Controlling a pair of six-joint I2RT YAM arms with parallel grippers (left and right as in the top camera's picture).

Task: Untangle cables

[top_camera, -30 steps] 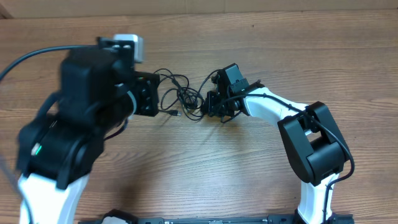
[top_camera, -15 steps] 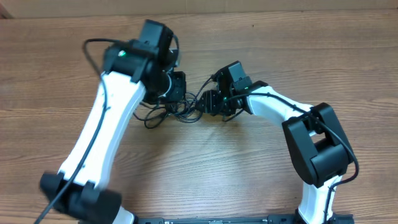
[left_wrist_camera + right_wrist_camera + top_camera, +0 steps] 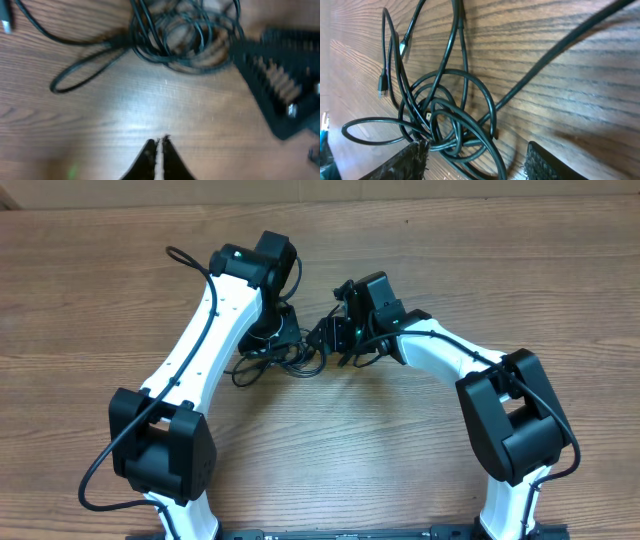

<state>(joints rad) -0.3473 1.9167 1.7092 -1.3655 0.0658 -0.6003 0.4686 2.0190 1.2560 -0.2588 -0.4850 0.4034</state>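
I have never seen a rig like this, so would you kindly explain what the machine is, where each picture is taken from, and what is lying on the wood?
Two robot arms stand at a wooden table, the left arm and the right arm, each ending in a two-finger pincer. The wide picture comes from a camera overhead; the two close ones from a camera on each wrist. On the table lie thin black cables, knotted into one loose bundle. The left pincer is shut, empty, over bare wood beside the bundle. The right pincer is open, its fingers either side of the bundle's edge.
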